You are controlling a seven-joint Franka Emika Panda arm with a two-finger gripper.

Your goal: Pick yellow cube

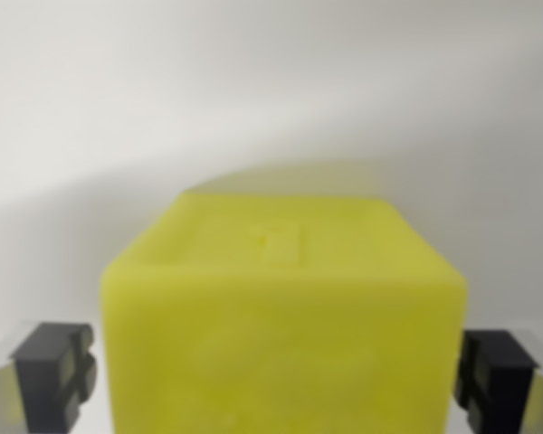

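Pincer (281,371) pads flank blurred yellow cube (281,307) (contact unclear, bottom cropped).

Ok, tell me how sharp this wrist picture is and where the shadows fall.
In the wrist view, the yellow cube fills the lower middle and is soft, its edges and the raised mark on top smeared; the two dark fingertips flanking it are blurred too. Lighting is even, with no glare. A faint grey shadow band rises behind the cube on the white surface.
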